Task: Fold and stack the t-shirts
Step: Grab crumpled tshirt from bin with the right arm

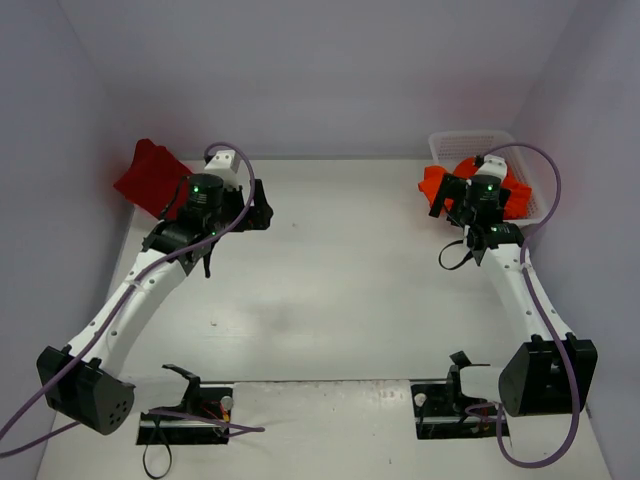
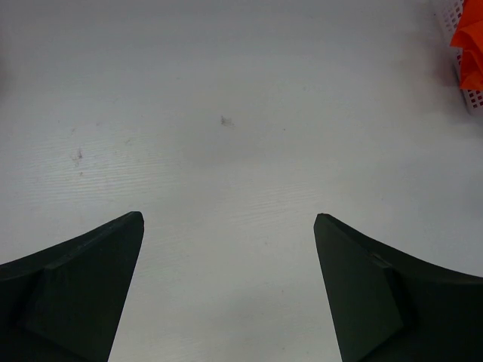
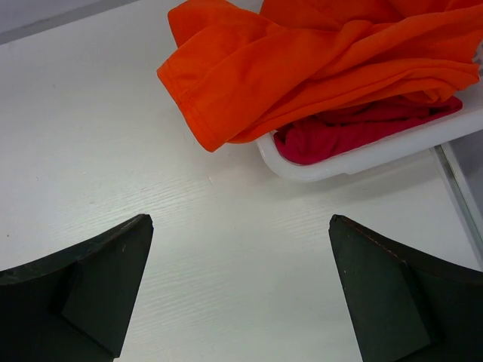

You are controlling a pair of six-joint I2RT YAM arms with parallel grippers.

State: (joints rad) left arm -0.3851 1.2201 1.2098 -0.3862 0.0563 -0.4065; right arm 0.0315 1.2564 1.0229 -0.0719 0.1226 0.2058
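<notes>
A dark red t-shirt (image 1: 150, 178) lies folded at the table's far left, behind my left arm. Draped over the rim of the white mesh basket (image 1: 470, 142) at the far right is the orange t-shirt (image 1: 438, 184), with one edge hanging out onto the table. The right wrist view shows the orange t-shirt (image 3: 302, 60) lying on top of a crimson-pink t-shirt (image 3: 355, 128) inside the basket (image 3: 362, 154). My right gripper (image 3: 241, 219) is open over bare table just short of the basket. My left gripper (image 2: 229, 219) is open and empty above bare table.
Grey walls close in the table on the left, back and right. The basket's corner (image 2: 451, 15) and a bit of the orange t-shirt (image 2: 469, 45) show at the top right of the left wrist view. Two black fixtures (image 1: 185, 405) (image 1: 455, 400) sit at the near edge.
</notes>
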